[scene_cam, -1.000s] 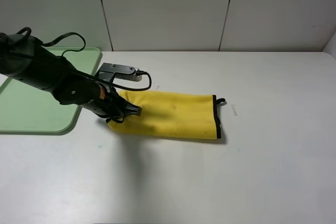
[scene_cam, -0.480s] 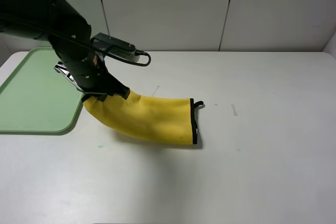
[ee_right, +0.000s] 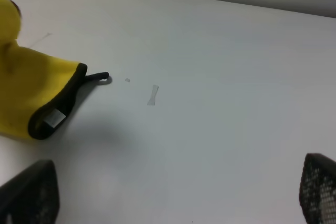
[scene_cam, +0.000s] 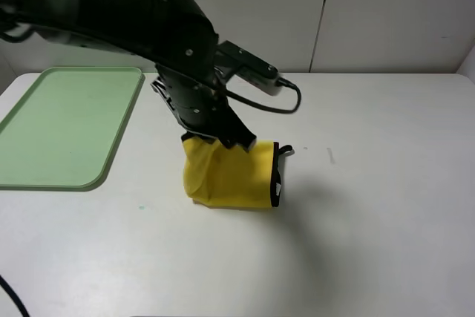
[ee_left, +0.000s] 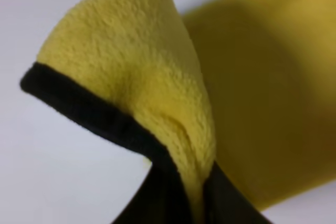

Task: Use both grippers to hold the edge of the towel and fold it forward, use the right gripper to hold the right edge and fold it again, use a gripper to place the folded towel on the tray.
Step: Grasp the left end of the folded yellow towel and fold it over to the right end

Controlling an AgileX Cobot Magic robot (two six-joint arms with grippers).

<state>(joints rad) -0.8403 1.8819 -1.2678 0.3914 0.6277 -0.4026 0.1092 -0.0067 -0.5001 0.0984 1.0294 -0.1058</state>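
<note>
The yellow towel with black trim lies bunched near the table's middle, its left end lifted and carried over the rest. My left gripper is shut on that lifted edge, just above the towel. The left wrist view shows the towel's edge pinched in the left gripper. The right wrist view shows the towel off to one side. My right gripper is open and empty above bare table. It is out of the exterior view. The green tray sits at the far left.
The white table stretches to the right of the towel. The towel's black hang loop sticks out at its right end. The left arm's cable hangs just behind the towel. A wall stands behind the table.
My left gripper has lifted the towel's left end and carried it to the right, over the rest. The towel went from flat and long to short and bunched.
</note>
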